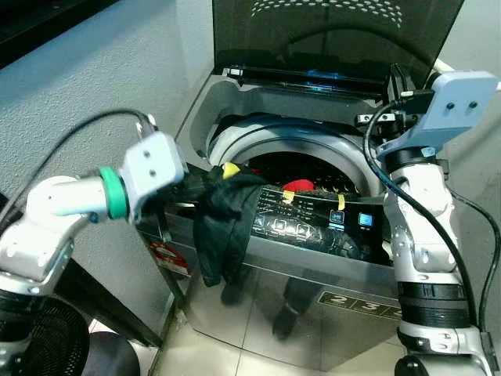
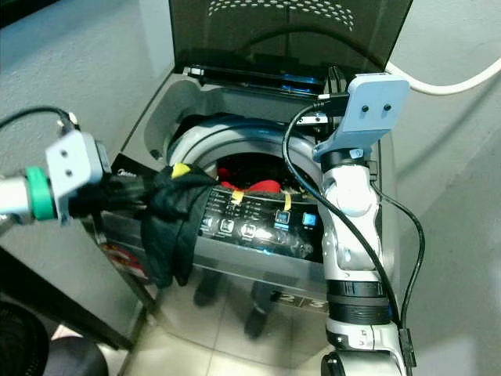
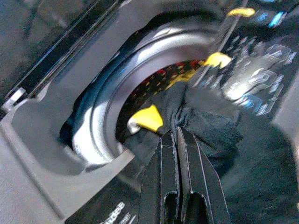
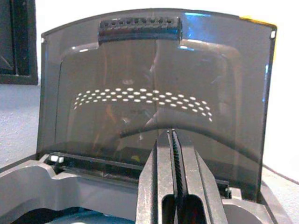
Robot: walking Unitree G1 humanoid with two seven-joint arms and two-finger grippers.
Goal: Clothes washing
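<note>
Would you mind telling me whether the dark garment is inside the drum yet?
Not yet: the dark garment hangs over the washer's front rim, held by the left hand.

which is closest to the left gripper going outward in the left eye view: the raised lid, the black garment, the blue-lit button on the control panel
1. The black garment, pinched in the left gripper and draped over the washer's front left edge.
2. The blue-lit button, toward the right end of the front control panel.
3. The raised lid, standing up at the back of the washer.
</note>
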